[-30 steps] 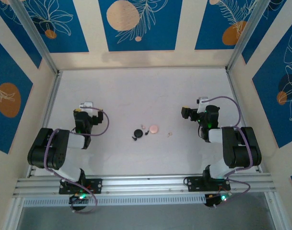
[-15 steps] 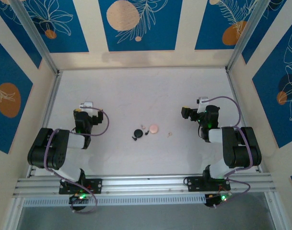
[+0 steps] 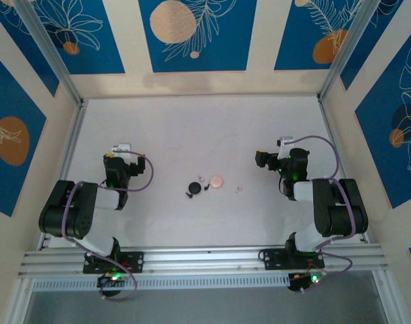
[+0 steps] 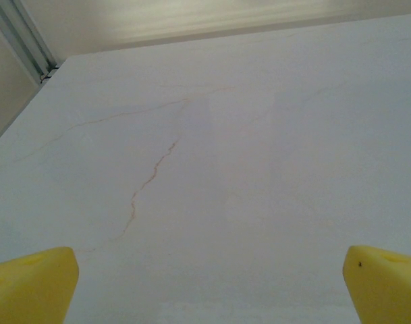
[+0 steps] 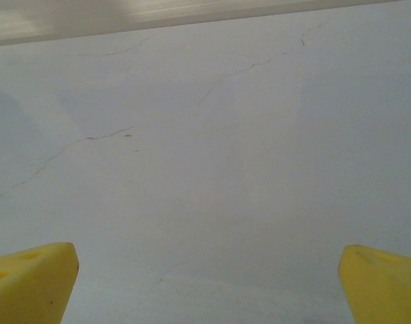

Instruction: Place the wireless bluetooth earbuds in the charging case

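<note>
In the top view a round black charging case (image 3: pixel 194 187) and a round pale pink case (image 3: pixel 217 181) lie side by side at the table's middle. Tiny earbuds lie around them: a black one (image 3: pixel 189 196) just in front of the black case, another black one (image 3: pixel 206 189) between the cases, a pink one (image 3: pixel 201 179) behind, and a pink one (image 3: pixel 237 189) to the right. My left gripper (image 3: pixel 121 150) rests folded back far to the left, my right gripper (image 3: pixel 271 158) far to the right. Both wrist views show open jaws, left gripper (image 4: pixel 208 290) and right gripper (image 5: pixel 208 290), over bare table.
The white tabletop (image 3: pixel 192 128) has faint cracks. Walls with blue and orange panels close it in at the back and both sides, and metal rails (image 3: pixel 205 260) run along the near edge. A metal rail (image 4: pixel 23 40) crosses the left wrist view's top-left corner.
</note>
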You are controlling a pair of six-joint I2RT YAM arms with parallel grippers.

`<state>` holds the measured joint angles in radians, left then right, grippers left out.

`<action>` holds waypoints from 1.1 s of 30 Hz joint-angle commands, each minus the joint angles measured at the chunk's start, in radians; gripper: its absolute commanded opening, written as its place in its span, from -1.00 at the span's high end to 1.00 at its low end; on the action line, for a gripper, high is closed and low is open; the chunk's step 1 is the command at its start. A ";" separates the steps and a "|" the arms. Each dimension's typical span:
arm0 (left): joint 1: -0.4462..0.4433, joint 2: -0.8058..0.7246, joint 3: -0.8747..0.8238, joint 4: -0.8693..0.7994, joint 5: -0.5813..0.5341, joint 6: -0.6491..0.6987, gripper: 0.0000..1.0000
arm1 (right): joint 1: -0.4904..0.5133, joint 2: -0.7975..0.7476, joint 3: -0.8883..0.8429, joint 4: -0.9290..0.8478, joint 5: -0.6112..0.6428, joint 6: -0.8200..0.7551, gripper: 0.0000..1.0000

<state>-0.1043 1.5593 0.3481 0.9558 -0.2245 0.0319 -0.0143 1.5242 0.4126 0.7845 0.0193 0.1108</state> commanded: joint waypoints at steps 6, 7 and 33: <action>0.015 -0.006 0.007 0.012 0.049 -0.002 -0.92 | -0.006 -0.012 0.016 -0.007 -0.010 -0.015 -0.98; 0.013 -0.016 0.004 0.009 0.065 0.004 -0.85 | -0.005 -0.025 0.033 -0.050 -0.016 -0.017 -0.98; -0.271 -0.251 0.618 -1.348 0.147 -0.292 -0.39 | 0.209 -0.169 0.775 -1.504 -0.013 0.195 -0.91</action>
<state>-0.3424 1.2751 0.9043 -0.2012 -0.0925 -0.2092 0.1535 1.3411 1.1450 -0.5526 0.0235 0.2638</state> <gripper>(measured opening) 0.696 0.957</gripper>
